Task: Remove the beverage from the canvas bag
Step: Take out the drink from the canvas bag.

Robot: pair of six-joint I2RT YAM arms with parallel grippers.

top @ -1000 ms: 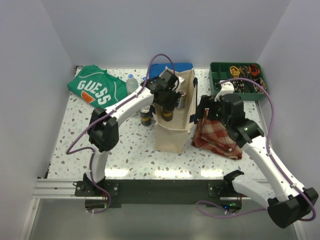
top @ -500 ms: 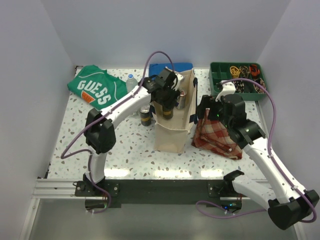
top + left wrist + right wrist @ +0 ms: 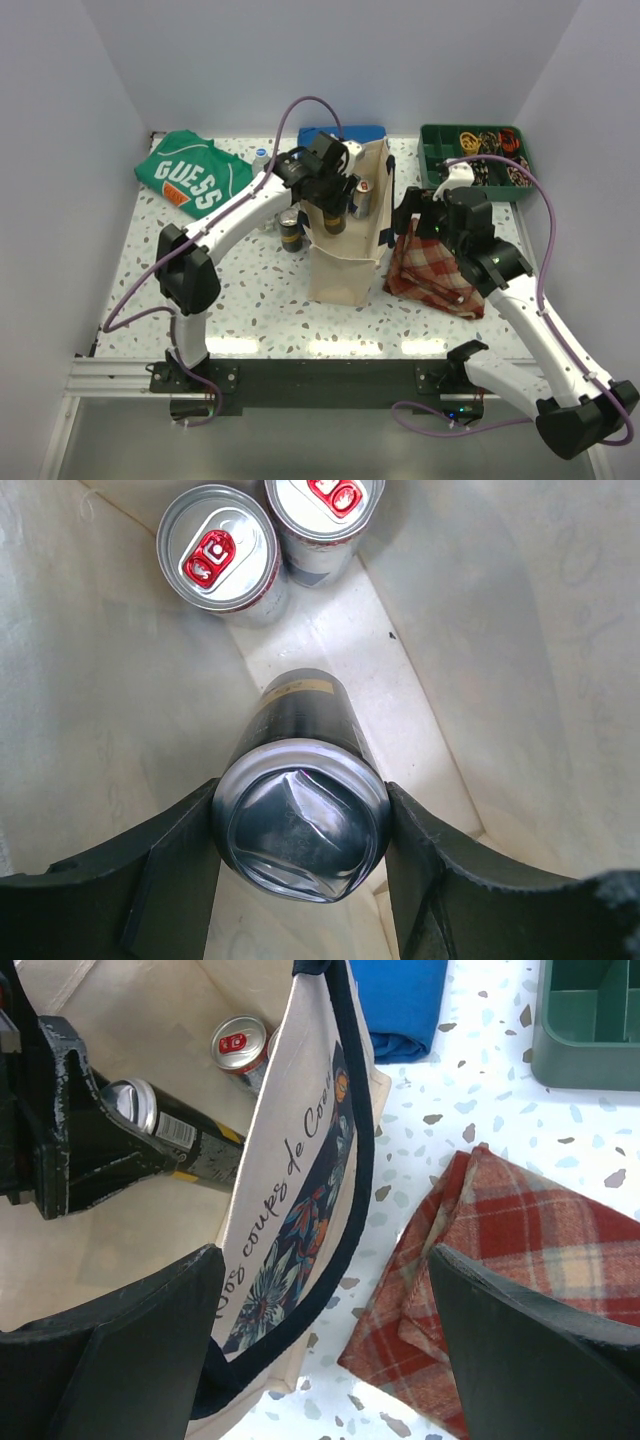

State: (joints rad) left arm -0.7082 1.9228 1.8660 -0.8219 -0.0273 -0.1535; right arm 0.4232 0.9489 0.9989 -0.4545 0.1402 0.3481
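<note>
Ops: Status, top camera?

Rig: Canvas bag [image 3: 345, 265] is upright mid-table. Left gripper [image 3: 334, 208] is over its mouth, jaws clamped on a dark can [image 3: 334, 224] whose lower part is inside the bag. Right gripper [image 3: 411, 214] sits at the bag's right wall, above a red plaid cloth [image 3: 432, 272]. Can't tell its jaw width from here. A second can [image 3: 291, 233], also dark, stands on the table just left of the bag. Green GUESS shirt [image 3: 195, 178] is far left, with a water bottle [image 3: 262, 158] beside it. Folded blue cloth [image 3: 345, 134] is behind the bag. Green tray [image 3: 436, 152] is far right, small items in it.

Ops: Left wrist?

Rig: Looking down into the bag. Both fingers [image 3: 170, 870] press the sides of the dark can just under its top rim. The body runs down toward the bag floor; can't tell if it touches. Two silver cans [image 3: 215, 555] with red tabs stand side by side in the far corner, apart from the held can.

Ops: Right wrist?

Rig: Jaws wide, nothing gripped. The bag's navy-trimmed right wall sits between the fingers, close to the left one. Plaid cloth lies on the table by the right finger. Inside the bag the dark can is tilted, top end in the left gripper, with one silver can beyond it. Blue cloth and a tray corner are at the far edge.
</note>
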